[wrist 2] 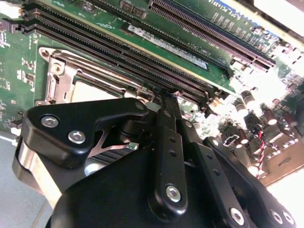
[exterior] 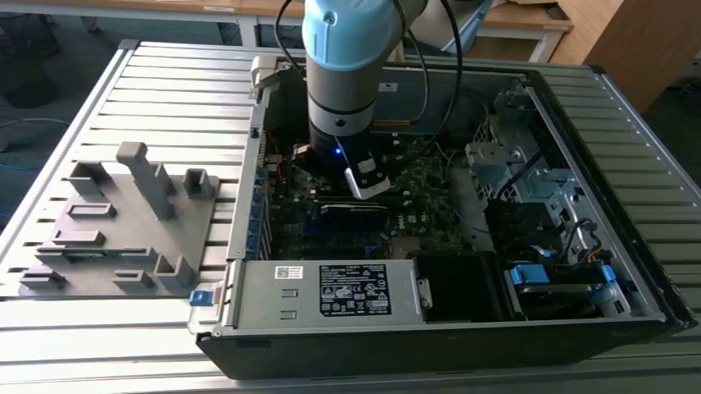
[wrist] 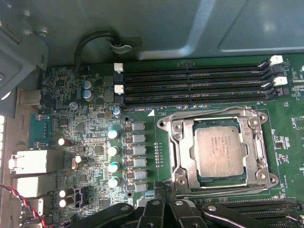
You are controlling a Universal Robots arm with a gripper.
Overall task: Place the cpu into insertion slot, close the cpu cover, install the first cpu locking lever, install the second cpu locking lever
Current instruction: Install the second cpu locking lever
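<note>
My pincer (wrist 2: 164,95) hangs low over the motherboard (wrist: 95,156) inside the open computer case (exterior: 438,328), its black fingers drawn together on nothing, tips just beside the socket's edge near the memory slots (wrist: 194,85). The cpu (wrist: 219,152) lies flat in the insertion slot (wrist: 187,176). The cpu cover (wrist: 182,142) lies down around the chip.

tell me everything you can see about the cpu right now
The cpu is a small flat square chip with a dull silvery-grey metal face bearing faint print. In the first wrist view it lies flat in the insertion slot, framed by the cpu cover closed down around its edges. Nothing grips it; the gripper is beside the socket's edge.
</note>
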